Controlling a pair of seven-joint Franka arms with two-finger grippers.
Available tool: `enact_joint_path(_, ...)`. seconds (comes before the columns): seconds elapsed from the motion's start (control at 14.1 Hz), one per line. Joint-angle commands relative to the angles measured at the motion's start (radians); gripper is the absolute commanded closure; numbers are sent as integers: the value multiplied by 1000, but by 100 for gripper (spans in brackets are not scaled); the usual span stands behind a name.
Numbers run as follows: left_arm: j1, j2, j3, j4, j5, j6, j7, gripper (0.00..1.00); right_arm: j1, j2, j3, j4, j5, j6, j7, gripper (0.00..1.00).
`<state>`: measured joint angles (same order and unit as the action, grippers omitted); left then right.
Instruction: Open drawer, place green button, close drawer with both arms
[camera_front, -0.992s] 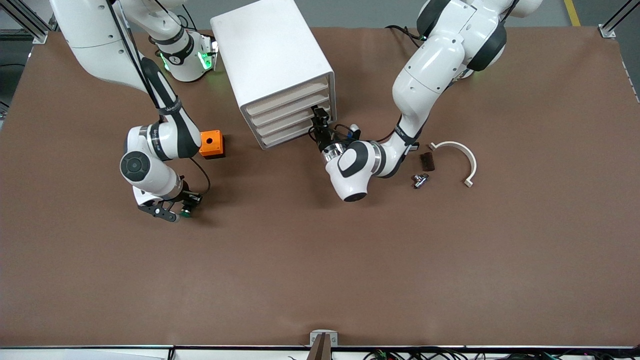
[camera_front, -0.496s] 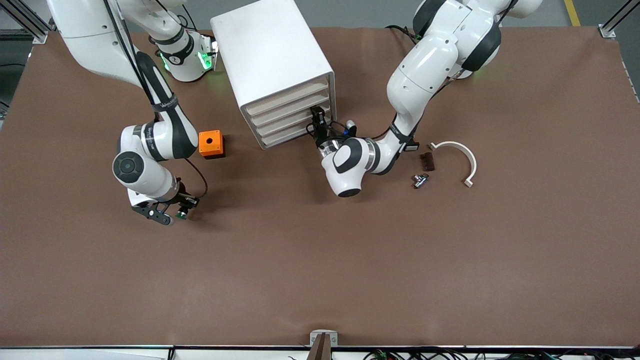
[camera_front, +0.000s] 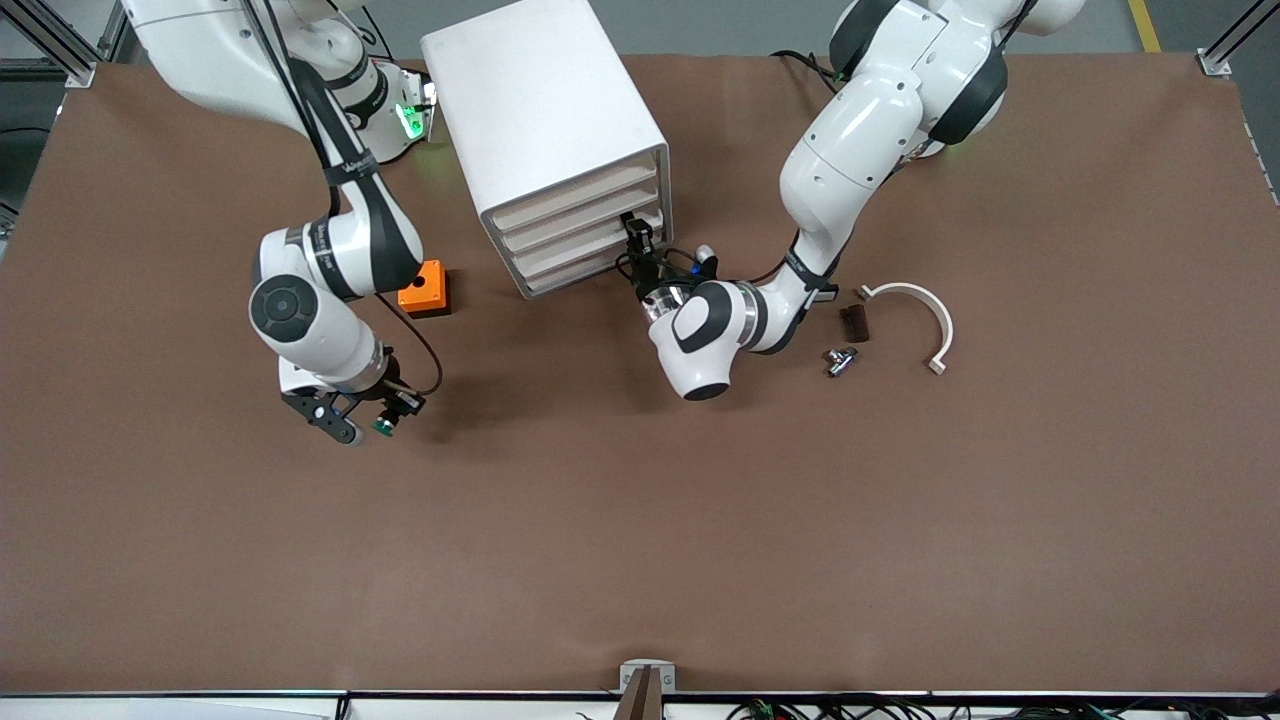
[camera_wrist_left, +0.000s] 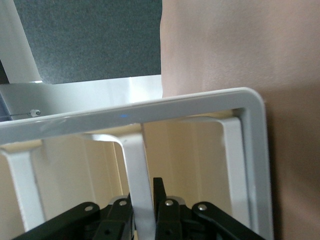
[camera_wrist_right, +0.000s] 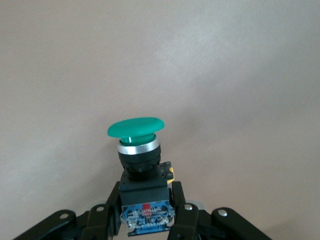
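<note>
Right gripper (camera_front: 368, 427) pinching button (camera_wrist_right: 136, 131) over bare table (camera_front: 640, 520), green cap pointing away from fingertips, left gripper (camera_front: 636, 236) pressed onto drawer (camera_front: 570, 244) front edge.

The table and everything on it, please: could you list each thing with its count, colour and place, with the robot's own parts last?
table: one, brown, under everything.
cabinet: one, white, between the arms' bases.
drawer: four, pale beige fronts, stacked in the cabinet, none pulled out.
orange cube: one, round hole on top, beside the cabinet toward the right arm's end.
button: one, green cap, black-and-blue body, in the right gripper.
curved bracket: one, white, toward the left arm's end.
dark block: one, brown, beside the bracket.
metal fitting: one, silvery, nearer the front camera than the block.
left gripper: one, black, at a drawer front's edge.
right gripper: one, black, over bare table, shut on the button.
</note>
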<state>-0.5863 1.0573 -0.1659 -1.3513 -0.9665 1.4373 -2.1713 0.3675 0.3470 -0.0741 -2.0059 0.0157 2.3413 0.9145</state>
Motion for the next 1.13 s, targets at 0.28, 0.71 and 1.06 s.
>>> enact_joint_path(0.28,115,20,16,12,-14,21,-12,85,192,-69,-7,15,4,-83,390,100)
enact_joint_path(0.71,190,20,16,20,-17,41,-15,83,344,-63,-7,18,4,-82,668,100)
enact_joint_path(1.06,200,18,16,20,-17,61,-2,75,465,-51,-6,58,6,-79,877,100)
